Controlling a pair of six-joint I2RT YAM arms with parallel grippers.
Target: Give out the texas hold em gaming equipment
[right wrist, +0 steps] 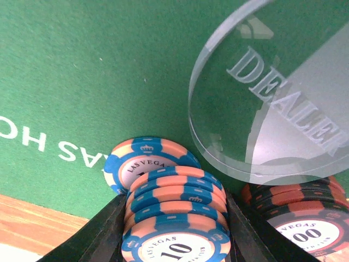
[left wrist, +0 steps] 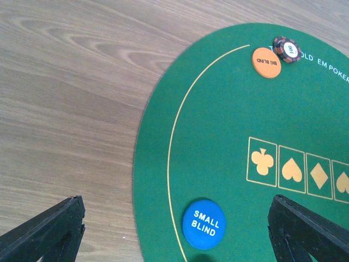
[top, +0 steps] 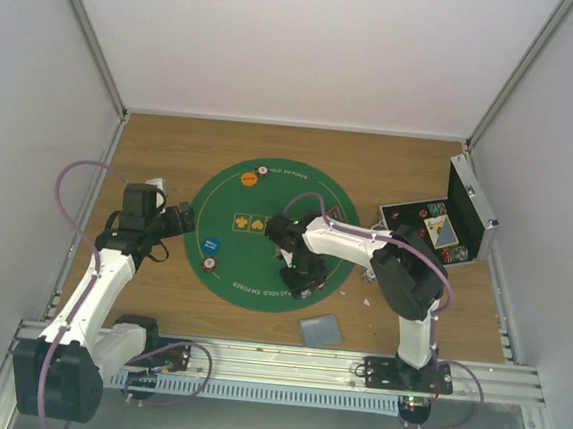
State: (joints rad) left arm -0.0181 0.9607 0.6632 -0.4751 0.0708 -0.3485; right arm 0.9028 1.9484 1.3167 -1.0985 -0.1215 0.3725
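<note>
one green mat (top: 268, 198), open case (top: 468, 205) to its right. left gripper (left wrist: 175, 202) spread wide, empty, over mat's left edge w/ blue disc (left wrist: 203, 224) below. right gripper (right wrist: 174, 240) clamps a chip stack (right wrist: 175, 210) at mat's near edge, prob resting on it, dealer button (right wrist: 272, 98) just beside.

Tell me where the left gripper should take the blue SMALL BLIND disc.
Probably its rim, pinched across opposite edges from straight above. The blue SMALL BLIND disc lies flat on the green mat, so only its thin edge offers purchase. The left gripper stands open wider than it.
</note>
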